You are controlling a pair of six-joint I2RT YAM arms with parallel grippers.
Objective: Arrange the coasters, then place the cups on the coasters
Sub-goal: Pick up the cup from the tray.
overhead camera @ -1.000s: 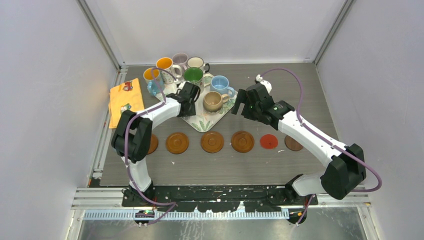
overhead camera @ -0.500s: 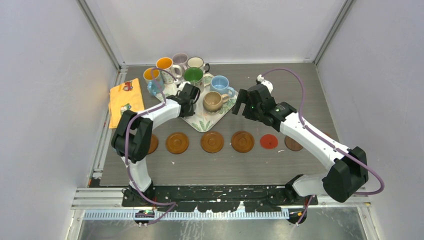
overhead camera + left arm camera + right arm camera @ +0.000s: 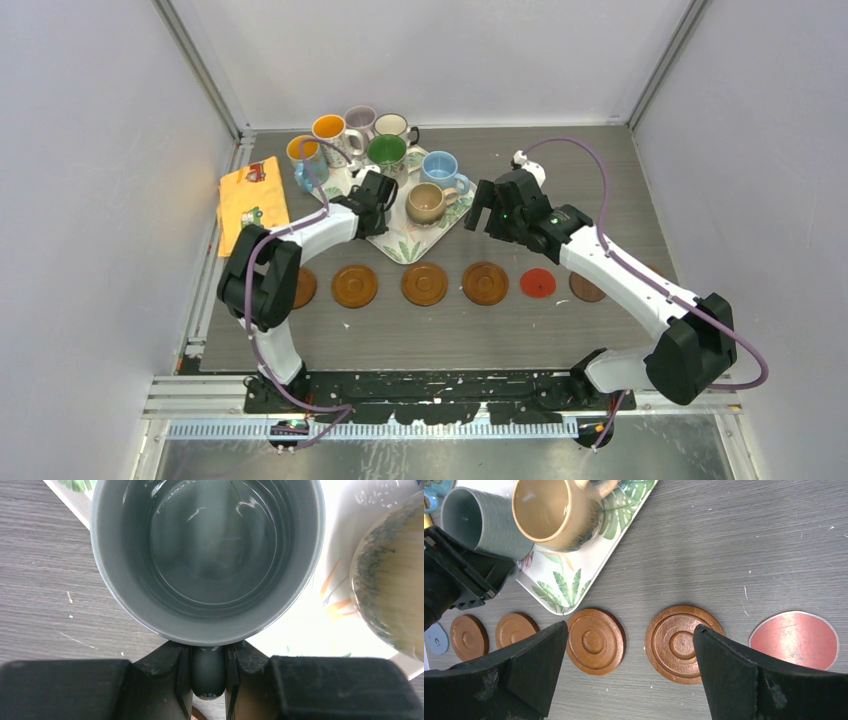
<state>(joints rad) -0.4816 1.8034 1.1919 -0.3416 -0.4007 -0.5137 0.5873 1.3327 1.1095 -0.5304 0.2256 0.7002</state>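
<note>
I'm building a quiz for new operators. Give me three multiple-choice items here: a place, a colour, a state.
1. The tan mug stands on: A a wooden coaster; B the leaf tray; C the bare table.
2. The thin flat coaster is: A red; B blue; C green.
3. The left fingers are: A wide open; B shut on nothing; C shut on the grey mug's handle.
1 B, leaf print shows around it; 2 A, plainly red; 3 C, the handle is pinched between them.
</note>
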